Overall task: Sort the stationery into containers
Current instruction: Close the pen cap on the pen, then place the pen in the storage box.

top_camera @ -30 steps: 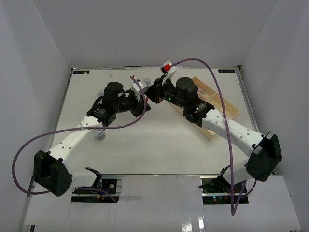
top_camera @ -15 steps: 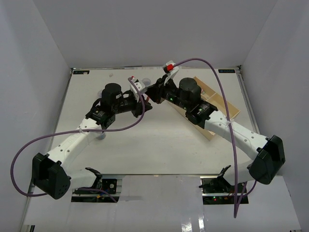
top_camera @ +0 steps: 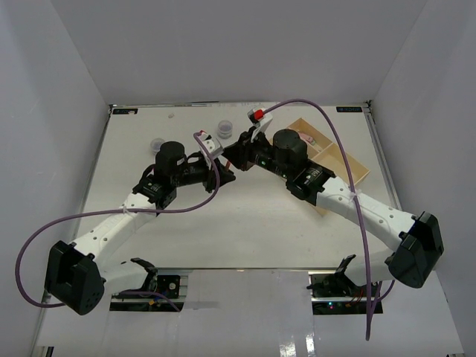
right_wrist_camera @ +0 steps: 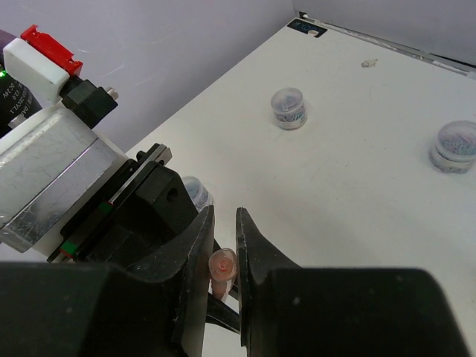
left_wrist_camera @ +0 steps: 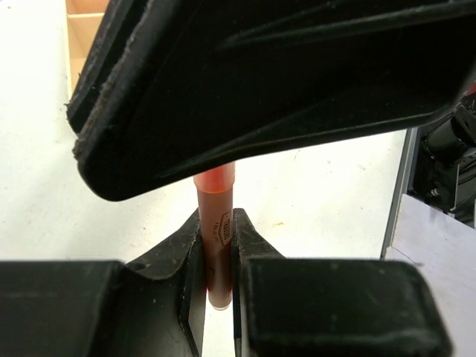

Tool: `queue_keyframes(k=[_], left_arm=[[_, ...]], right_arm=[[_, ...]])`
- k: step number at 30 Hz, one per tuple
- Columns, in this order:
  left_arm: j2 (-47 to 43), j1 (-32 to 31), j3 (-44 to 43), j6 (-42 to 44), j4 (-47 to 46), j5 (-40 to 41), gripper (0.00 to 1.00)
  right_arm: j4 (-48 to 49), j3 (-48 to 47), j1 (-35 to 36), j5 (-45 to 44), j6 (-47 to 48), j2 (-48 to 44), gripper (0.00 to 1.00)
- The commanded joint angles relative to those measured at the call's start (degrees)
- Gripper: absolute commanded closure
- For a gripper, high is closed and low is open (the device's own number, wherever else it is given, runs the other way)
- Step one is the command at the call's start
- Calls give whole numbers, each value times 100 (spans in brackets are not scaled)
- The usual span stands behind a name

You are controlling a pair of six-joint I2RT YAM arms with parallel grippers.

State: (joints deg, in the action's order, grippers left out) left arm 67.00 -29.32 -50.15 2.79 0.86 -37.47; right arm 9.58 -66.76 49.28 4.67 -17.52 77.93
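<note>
Left wrist view: a thin, translucent orange-red plastic pen (left_wrist_camera: 215,245) stands upright in the middle of the picture, with small dark print on its barrel.
Pen's look: slim, round and glossy; from the right wrist its end shows as a small pinkish disc (right_wrist_camera: 223,265).
Pen's place: over the table, to the left of the shallow beige rectangular tray (top_camera: 358,172) and well apart from it; it is held clear of the surface.
Left gripper (left_wrist_camera: 217,224): black fingers pressed together on the pen's lower barrel.
Right gripper (right_wrist_camera: 223,222): fingers pinching the same pen, directly facing the left gripper.
Tray: a divider shows inside and a small pink piece (top_camera: 306,138) lies in its far compartment; the right arm covers part of it.
Tubs: small round grey tubs (right_wrist_camera: 288,108) with clear lids sit left of the tray, on the far part of the table.
Surface: flat white table (top_camera: 223,223), matte.
Room: plain pale grey walls (top_camera: 238,44) on three sides; purple cables (top_camera: 111,213) loop from both arms.
</note>
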Motion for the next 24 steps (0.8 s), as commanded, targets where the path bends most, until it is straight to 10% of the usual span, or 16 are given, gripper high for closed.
queue_keyframes(k=[1, 14, 24], left_arm=[[-504, 67, -92, -226, -1220, -164, 93], [-627, 41, 418, -639, -992, -296, 84], [-627, 41, 524, -621, -763, -348, 47]], right_arm=[[-1029, 296, 108, -35, 126, 29, 92], [-827, -162, 100, -440, 424, -6, 92], [-800, -197, 73, -449, 495, 56, 92]])
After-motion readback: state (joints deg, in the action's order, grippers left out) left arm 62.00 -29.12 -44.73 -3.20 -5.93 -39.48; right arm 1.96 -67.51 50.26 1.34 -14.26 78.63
